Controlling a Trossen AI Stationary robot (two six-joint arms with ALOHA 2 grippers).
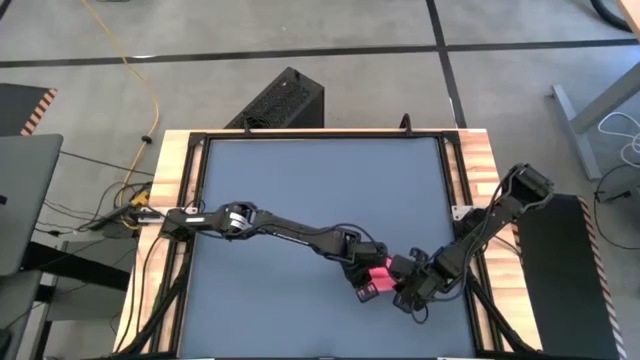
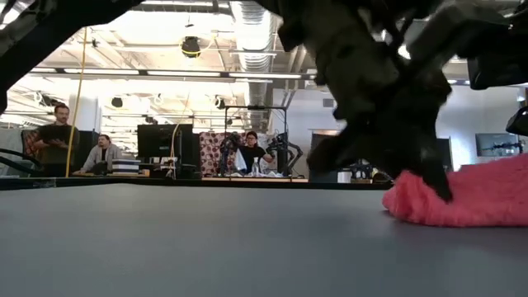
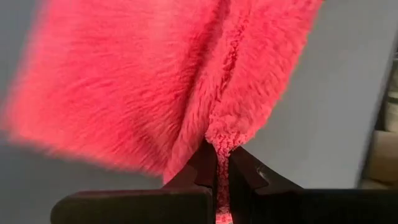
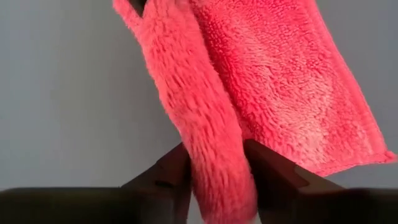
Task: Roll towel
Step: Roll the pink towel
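The towel (image 4: 273,81) is bright pink and plain, with no print or stripe; its fuzzy pile reads a shade deeper along the rolled edge. The counter (image 1: 300,180) is flat dark grey, framed by pale wood rails with black trim. Both arms are black, and so are the left tool (image 3: 217,171) and right tool (image 4: 217,174).
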